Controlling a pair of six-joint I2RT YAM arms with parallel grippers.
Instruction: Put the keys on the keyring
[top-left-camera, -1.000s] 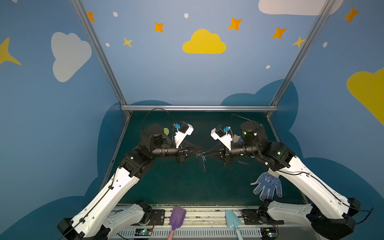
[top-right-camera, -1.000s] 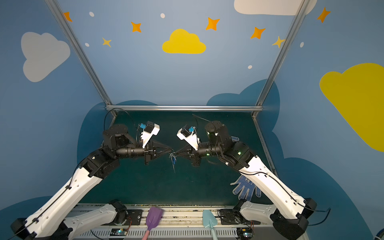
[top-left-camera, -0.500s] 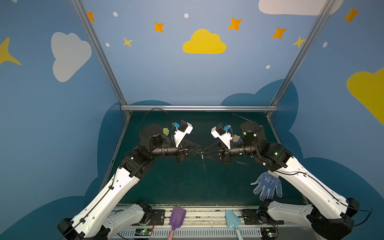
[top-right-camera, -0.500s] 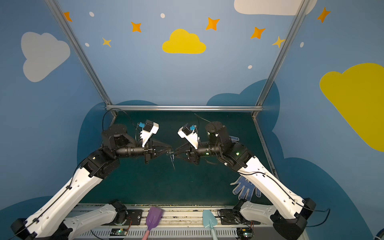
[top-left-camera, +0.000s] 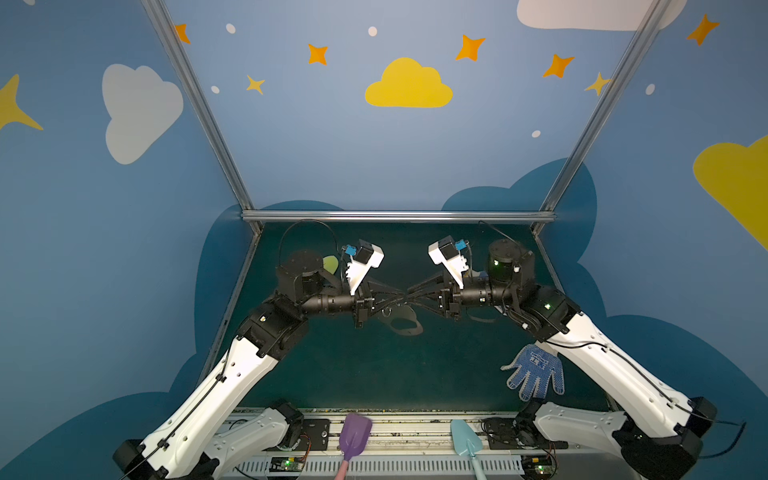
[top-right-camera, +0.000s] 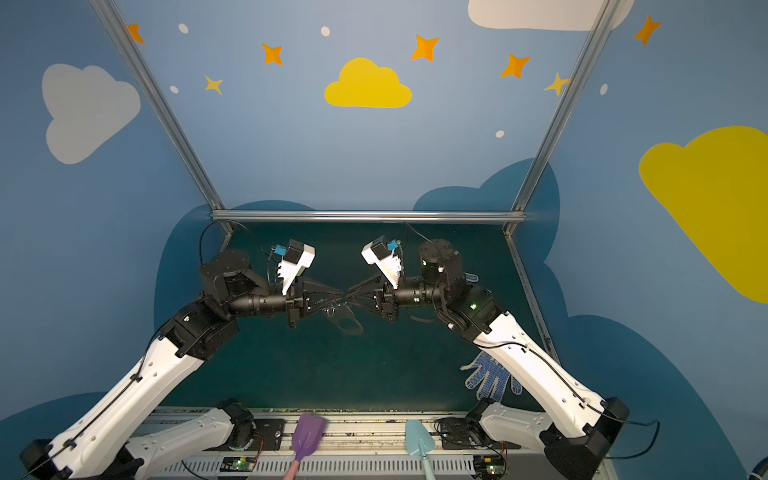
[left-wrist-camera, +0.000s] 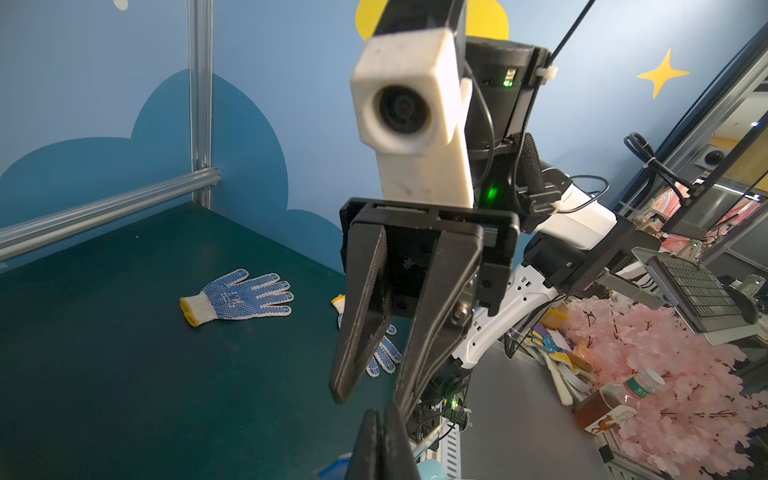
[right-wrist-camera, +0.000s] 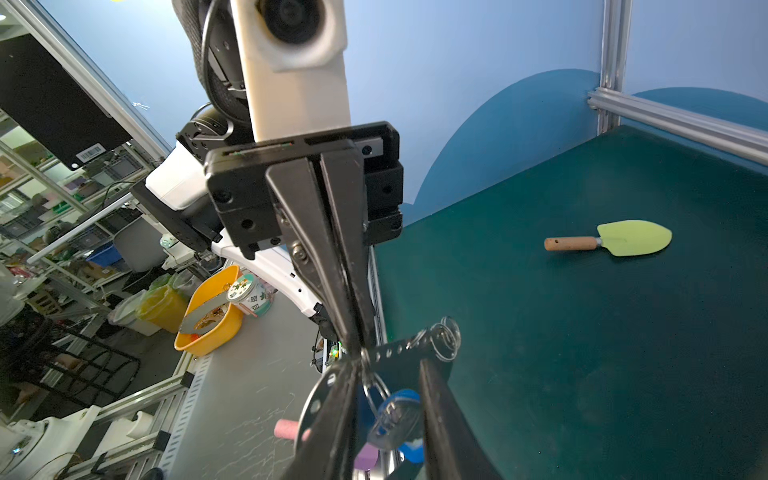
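Two end effectors, tip to tip above mid-tabletop; entries follow.

Item 1: left end effector (right-wrist-camera: 353, 351). Fingers shut flat on one edge of the flat grey perforated keyring plate (right-wrist-camera: 399, 345), holding it clear of the dark green tabletop (top-left-camera: 374, 374). Plate hangs just below the tips in both top views.

Item 2: right end effector (left-wrist-camera: 376, 392). Fingers apart, nothing pinched btwn the tips, which sit just beside the plate's holed edge.

Item 3: small silver keys with bright blue oblong plastic tag (right-wrist-camera: 395, 415). Dangling under the plate, seen btwn the right fingers, w/ their split ring running up toward the pinch point. Whether that ring is truly threaded through a hole cannot be told (metal overlaps there).

Item 4: misc., untouched. Blue-dotted white knit glove (top-left-camera: 534, 372), lime-green trowel w/ wooden handle (right-wrist-camera: 615, 241), purple plastic scoop (top-left-camera: 353, 432), pale blue plastic shovel (top-left-camera: 465, 442).

Status, est.: late stage. Keys appear to hang from the plate unaided, so threading looks done or nearly so. Left to do: confirm the hook-up, back the right arm off, set the assembly down.
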